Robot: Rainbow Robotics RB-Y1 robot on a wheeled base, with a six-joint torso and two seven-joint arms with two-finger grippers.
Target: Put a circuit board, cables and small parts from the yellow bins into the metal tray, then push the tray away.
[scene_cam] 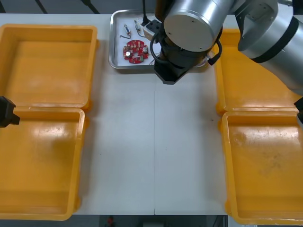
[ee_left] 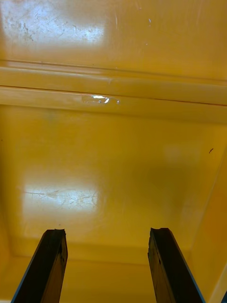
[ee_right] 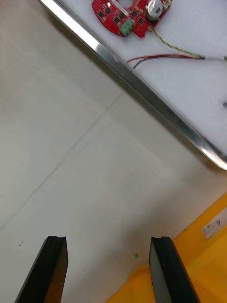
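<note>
The metal tray [scene_cam: 115, 60] stands at the table's far middle, white inside. In it lie a round red circuit board [scene_cam: 135, 50], small metal parts [scene_cam: 128, 30] and cables. My right arm reaches over the tray's near right corner, and its wrist hides that part. In the right wrist view my right gripper [ee_right: 108, 265] is open over bare table, just short of the tray rim [ee_right: 156, 106]; the red board [ee_right: 124, 14] and a red and yellow cable [ee_right: 177, 48] lie beyond. My left gripper [ee_left: 108, 265] is open above a yellow bin floor.
Two yellow bins [scene_cam: 45, 66] stand at the left and two [scene_cam: 265, 165] at the right, all bare inside. The left arm [scene_cam: 7, 112] is parked at the left edge over the bins. White table lies between the bin pairs.
</note>
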